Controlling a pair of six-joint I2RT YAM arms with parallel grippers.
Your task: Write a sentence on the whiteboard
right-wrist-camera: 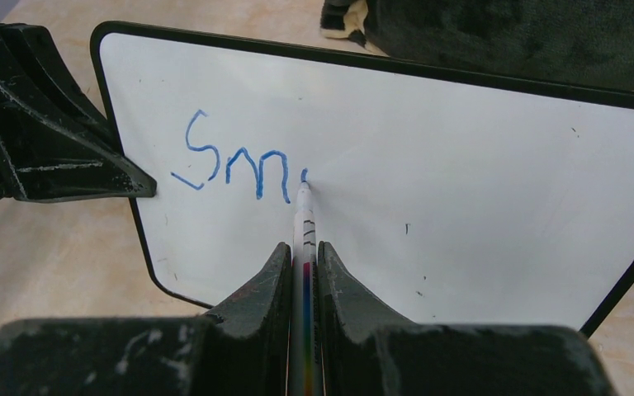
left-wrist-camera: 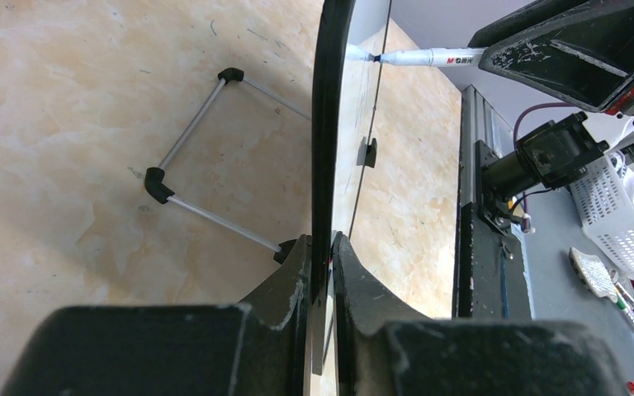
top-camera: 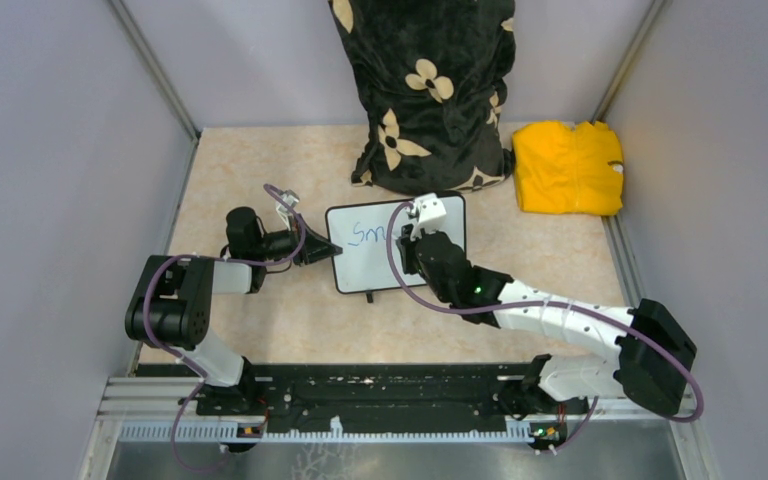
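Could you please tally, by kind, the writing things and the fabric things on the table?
whiteboard: 1
marker: 1
fabric items: 2 (black floral bundle, yellow cloth)
Total: 4

Left arm [top-camera: 175,305], right arm [top-camera: 560,320]: black joints, white shells, purple cables [top-camera: 397,262] looping along both, tool fingers [right-wrist-camera: 256,301] black and scuffed.

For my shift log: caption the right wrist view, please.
Right gripper holds a marker, tip on the whiteboard beside blue "Sm"; left gripper clamps the board's edge.
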